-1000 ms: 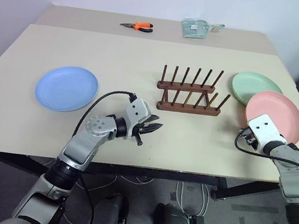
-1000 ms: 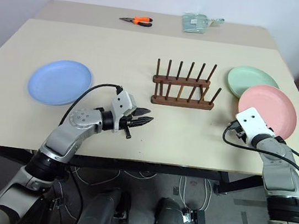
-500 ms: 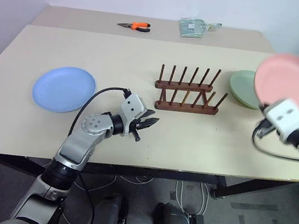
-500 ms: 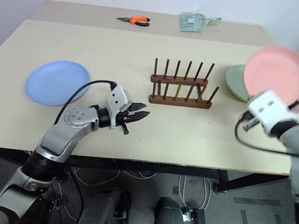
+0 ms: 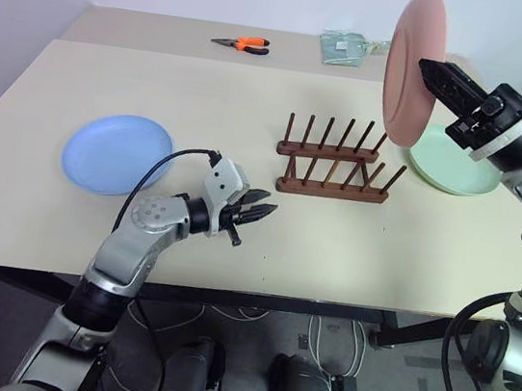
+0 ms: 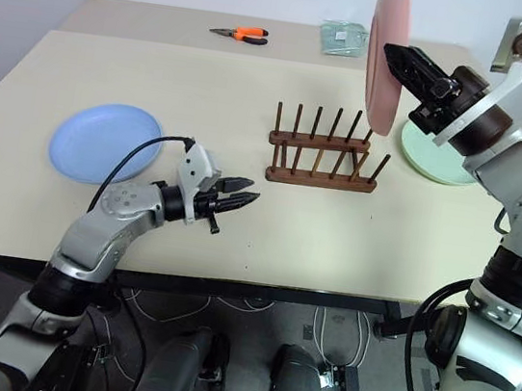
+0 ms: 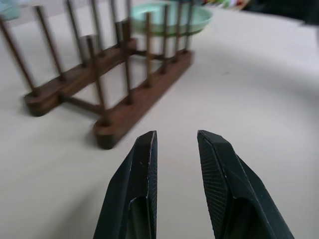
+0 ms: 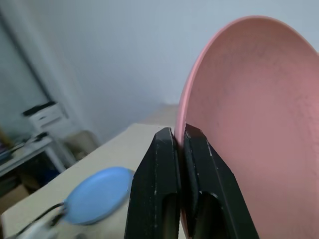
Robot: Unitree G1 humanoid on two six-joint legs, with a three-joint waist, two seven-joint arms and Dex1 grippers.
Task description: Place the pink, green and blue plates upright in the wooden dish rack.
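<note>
While pliers (image 5: 239, 45) lie far back, rack (image 5: 335, 163) unobstructed.

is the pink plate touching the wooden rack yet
Apart. In the left eye view the pink plate is held on edge in the air by the right gripper, with its lower rim in front of the tip of one peg of the wooden rack.

The dish rack (image 5: 337, 161) stands mid-table (image 5: 198, 89). One plate (image 5: 116, 153) lies far to its left, another (image 5: 450, 164) just to its right. A third plate (image 5: 413, 66) stands on edge in the air above the rack's right end. Pliers (image 5: 239, 46) and a packet (image 5: 342, 47) lie at the far edge.
</note>
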